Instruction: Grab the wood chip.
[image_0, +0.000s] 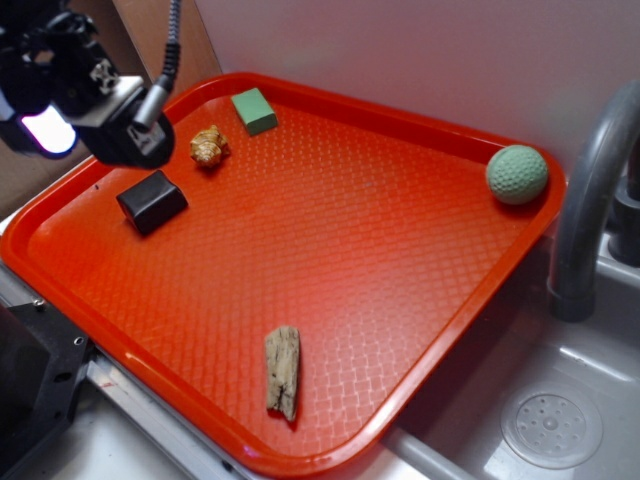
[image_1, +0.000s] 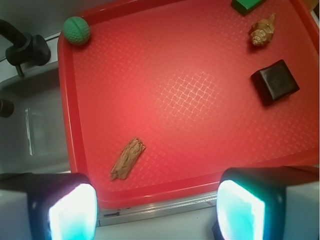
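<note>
A red plastic tray (image_0: 400, 300) with a raised rim and a fine quilted, diamond-patterned floor carries everything. It rests on a pale grey table (image_0: 120, 440) beside a steel sink (image_0: 560, 420) with a round perforated drain; a curved grey faucet pipe (image_0: 590, 190) rises at the sink's edge, and a plain white wall stands behind.

The claw (image_1: 157, 207) hangs above the tray's rim, its two pads (image_1: 72, 210) glowing pale cyan in the wrist view and spread wide apart with nothing between them: released.

The wood chip (image_0: 283, 371) lies flat on the tray floor, well apart from the claw. In the wrist view it sits just ahead of the left pad, angled diagonally, close to the tray's near rim. It is an elongated sliver, grey-brown, with rough lengthwise grain and ragged ends.

Ahead of the right pad in the wrist view sits a glossy black block (image_1: 275, 81) with rounded corners. Beyond it lies a tan, knobbly, spiralled shell (image_1: 263, 31), and farther still a flat green block (image_0: 254, 110). Far off to the left, in the tray's corner by the faucet, rests a green dimpled ball (image_0: 517, 174).
</note>
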